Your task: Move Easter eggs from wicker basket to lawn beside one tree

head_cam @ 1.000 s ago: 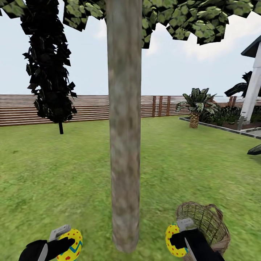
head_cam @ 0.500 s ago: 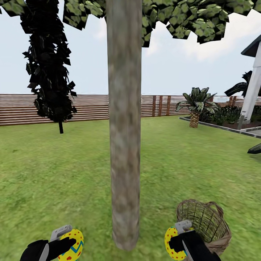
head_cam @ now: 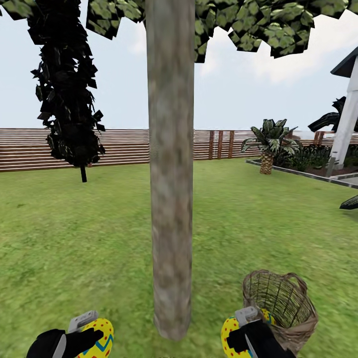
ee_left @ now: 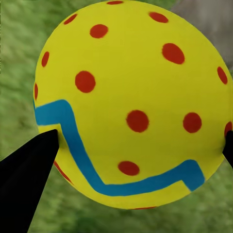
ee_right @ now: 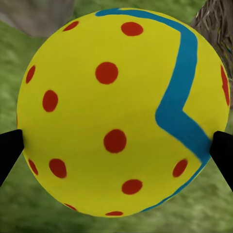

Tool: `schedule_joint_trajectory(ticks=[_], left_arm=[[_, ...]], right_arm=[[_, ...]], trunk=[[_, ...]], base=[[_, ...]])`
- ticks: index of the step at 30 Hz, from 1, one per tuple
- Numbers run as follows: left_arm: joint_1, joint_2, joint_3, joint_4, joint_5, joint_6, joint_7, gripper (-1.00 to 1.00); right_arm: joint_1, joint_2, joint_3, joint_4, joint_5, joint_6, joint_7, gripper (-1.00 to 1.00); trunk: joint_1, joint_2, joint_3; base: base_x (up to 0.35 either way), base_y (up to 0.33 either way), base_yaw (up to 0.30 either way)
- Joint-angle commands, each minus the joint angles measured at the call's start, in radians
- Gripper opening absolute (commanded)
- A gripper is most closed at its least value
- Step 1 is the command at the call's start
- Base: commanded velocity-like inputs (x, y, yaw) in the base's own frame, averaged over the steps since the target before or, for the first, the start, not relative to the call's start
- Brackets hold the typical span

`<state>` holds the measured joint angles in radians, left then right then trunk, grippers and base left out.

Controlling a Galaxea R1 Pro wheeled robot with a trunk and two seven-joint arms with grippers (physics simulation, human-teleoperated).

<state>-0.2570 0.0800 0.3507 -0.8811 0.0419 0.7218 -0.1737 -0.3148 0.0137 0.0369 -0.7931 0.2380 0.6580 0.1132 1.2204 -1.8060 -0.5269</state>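
Green lawn (head_cam: pixel 89 233) runs back to a brown slat fence (head_cam: pixel 124 146), and the tree (head_cam: pixel 171 199) rises from it with its grey-tan trunk straight ahead of the robot. From the head view the left hand (head_cam: pixel 92 334) is clenched on one Easter egg (head_cam: pixel 99 340) just left of the trunk's foot, and the right hand (head_cam: pixel 242 332) grips a second egg (head_cam: pixel 232 338) just right of it, hard against the near side of the wicker basket (head_cam: pixel 283 303). A sliver of yellow shows past the right hand at the basket's edge; whether that is the third egg I cannot tell. The left wrist view adds the held egg (ee_left: pixel 131 104) up close, red dots and a blue zigzag, pinched between black fingertips (ee_left: pixel 29 165), with trunk bark beyond. The right wrist view shows its egg (ee_right: pixel 121 116) the same way, wicker at one corner. Against the frame a second ago, the right hand's egg sits lower and slightly further left, while the left hand's has barely shifted.
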Motion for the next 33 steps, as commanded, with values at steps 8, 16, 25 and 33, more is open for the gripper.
schedule_joint_trajectory(ticks=[8, 16, 25, 33], left_arm=[[-0.001, -0.002, -0.004, 0.001, 0.003, 0.001, 0.002, -1.00], [-0.001, -0.004, -0.001, 0.002, 0.006, -0.002, 0.002, -1.00], [-0.001, -0.005, 0.002, 0.025, 0.007, -0.001, 0.003, -1.00], [-0.001, -0.005, 0.001, 0.056, 0.011, -0.002, 0.002, -1.00]], right_arm=[[-0.001, 0.001, 0.000, 0.000, 0.010, 0.003, 0.008, -1.00], [-0.001, 0.001, 0.000, 0.000, 0.010, 0.003, 0.008, -1.00], [0.000, 0.002, 0.000, 0.000, 0.010, 0.003, 0.008, -1.00], [-0.001, 0.002, 0.000, 0.002, 0.010, 0.004, 0.008, -1.00]], trunk=[[0.031, -0.057, -0.026], [0.061, -0.113, -0.051], [0.096, -0.176, -0.080], [0.127, -0.232, -0.105]], base=[[0.000, 0.000, 0.000], [0.236, 0.000, 0.000], [0.105, 0.000, 0.000], [0.000, 0.000, 0.000]])
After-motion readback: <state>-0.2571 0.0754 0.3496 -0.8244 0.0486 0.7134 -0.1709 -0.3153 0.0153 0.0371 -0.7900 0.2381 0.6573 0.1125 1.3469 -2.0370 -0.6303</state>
